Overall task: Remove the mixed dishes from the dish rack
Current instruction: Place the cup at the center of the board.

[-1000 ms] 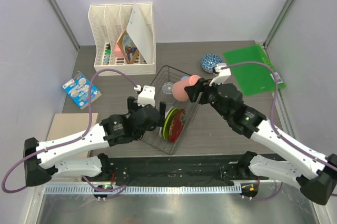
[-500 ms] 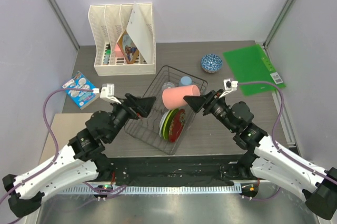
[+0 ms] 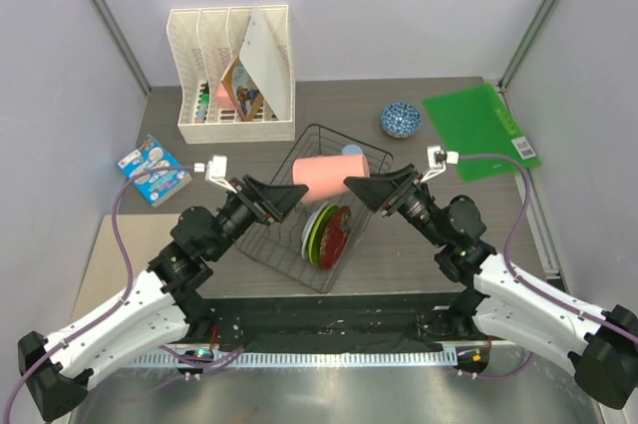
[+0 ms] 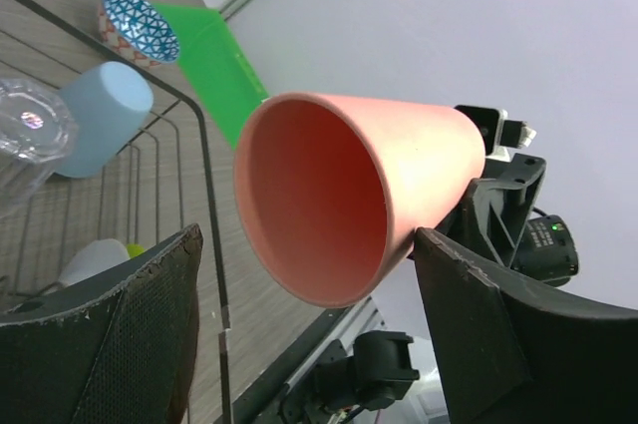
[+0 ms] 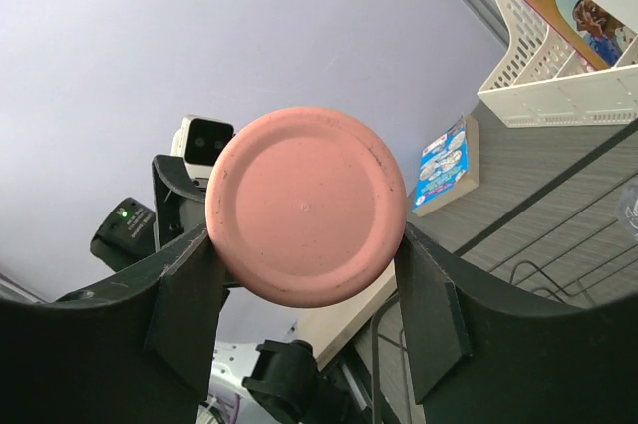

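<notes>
While the right hand clamps the base of the pink cup, held level above the dish rack, the left hand, wide and empty around the rim, should close squarely before any release.

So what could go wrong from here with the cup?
The right gripper holds the cup by its base above the rack, with the left gripper open at its mouth. If right lets go early, the cup could fall onto the plates. The tapered wall may also slip.
</notes>
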